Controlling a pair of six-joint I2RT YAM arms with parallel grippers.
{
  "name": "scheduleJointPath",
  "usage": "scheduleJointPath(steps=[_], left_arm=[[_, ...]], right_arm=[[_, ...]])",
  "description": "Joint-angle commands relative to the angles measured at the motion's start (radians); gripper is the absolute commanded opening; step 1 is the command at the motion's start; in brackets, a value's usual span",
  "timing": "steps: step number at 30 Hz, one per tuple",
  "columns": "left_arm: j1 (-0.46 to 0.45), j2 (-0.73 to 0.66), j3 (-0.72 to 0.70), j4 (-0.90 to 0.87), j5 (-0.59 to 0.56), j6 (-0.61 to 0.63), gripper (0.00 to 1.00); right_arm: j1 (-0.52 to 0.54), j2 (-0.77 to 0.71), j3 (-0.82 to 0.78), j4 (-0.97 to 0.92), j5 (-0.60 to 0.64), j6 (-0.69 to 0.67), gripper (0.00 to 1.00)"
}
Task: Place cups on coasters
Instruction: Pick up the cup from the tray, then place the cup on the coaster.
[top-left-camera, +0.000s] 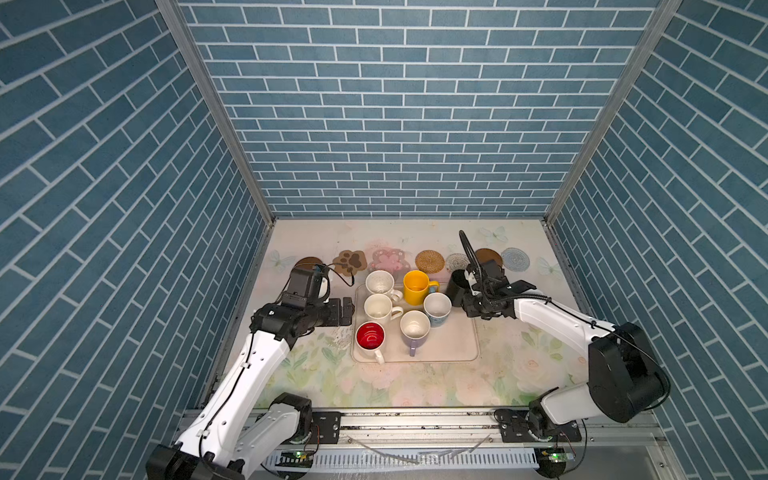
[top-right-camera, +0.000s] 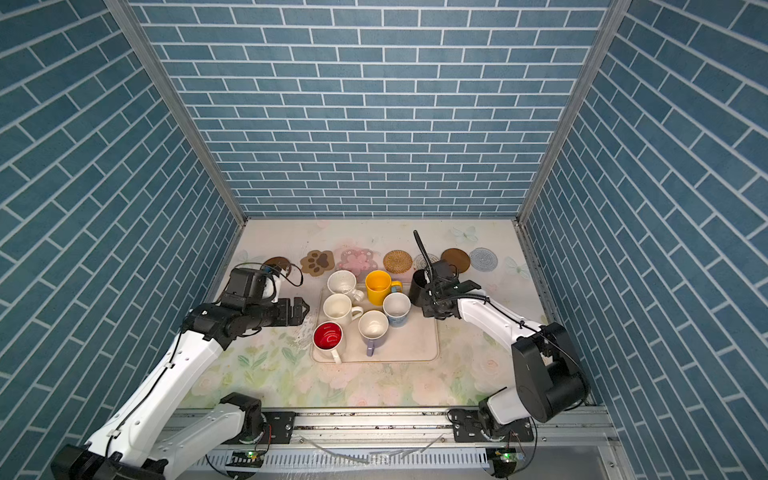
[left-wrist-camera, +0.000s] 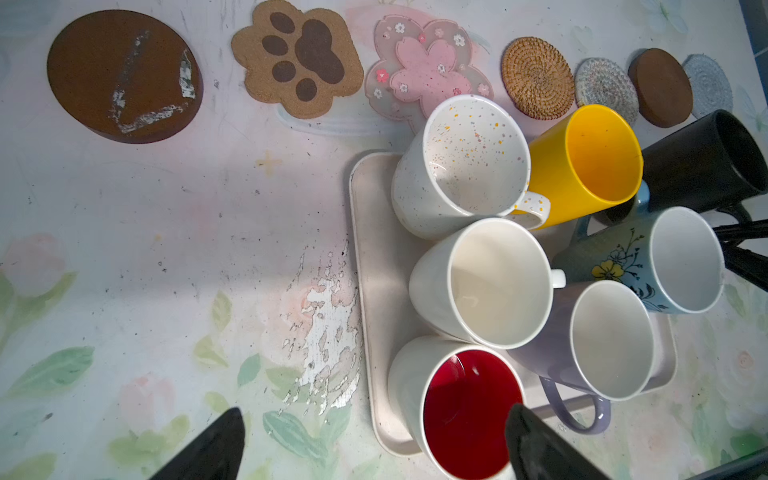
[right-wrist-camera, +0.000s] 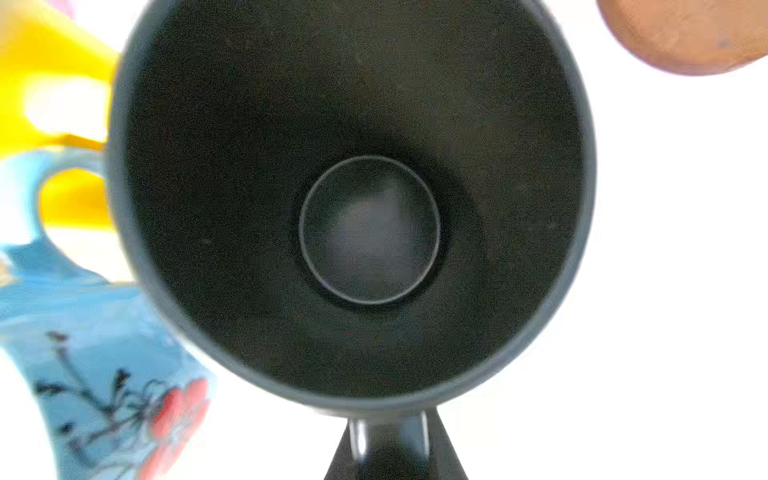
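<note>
Six cups stand on the cream tray (top-left-camera: 453, 345): speckled white (top-left-camera: 379, 282), yellow (top-left-camera: 417, 286), cream (top-left-camera: 378, 307), light blue (top-left-camera: 437, 308), lavender (top-left-camera: 414, 326) and red-inside (top-left-camera: 370, 336). My right gripper (top-left-camera: 473, 291) is shut on the handle of the black cup (top-left-camera: 458, 286), which leans at the tray's far right corner; the right wrist view looks down into the black cup (right-wrist-camera: 353, 199). My left gripper (top-left-camera: 347, 311) is open, just left of the tray and holding nothing; in the left wrist view the left gripper (left-wrist-camera: 376, 411) stands beside the red-inside cup (left-wrist-camera: 465, 411). The coasters lie in a bare row behind the tray.
The row, from the left: brown disc (top-left-camera: 307, 263), paw (top-left-camera: 350, 261), pink flower (top-left-camera: 388, 262), rattan round (top-left-camera: 430, 261), pale woven round (top-left-camera: 456, 261), brown disc (top-left-camera: 490, 254), pale round (top-left-camera: 515, 258). Blue brick walls close in the back and both sides.
</note>
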Motion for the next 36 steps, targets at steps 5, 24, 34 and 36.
scheduleJointPath(steps=[5, 24, 34, 36], left_arm=[[0.006, -0.012, -0.008, -0.001, 0.018, 0.008, 0.99], [-0.02, 0.074, 0.165, -0.046, -0.007, 0.029, 0.99], [-0.028, 0.257, 0.363, -0.045, -0.003, 0.029, 0.99], [-0.031, 0.299, 0.394, -0.03, 0.011, 0.019, 0.99]], right_arm=[[0.01, -0.108, 0.065, -0.018, 0.056, -0.005, 0.0], [-0.037, -0.16, 0.198, -0.143, 0.186, 0.01, 0.0], [-0.182, -0.052, 0.305, -0.143, 0.149, 0.01, 0.0], [-0.205, -0.027, 0.321, -0.14, 0.139, 0.009, 0.0]])
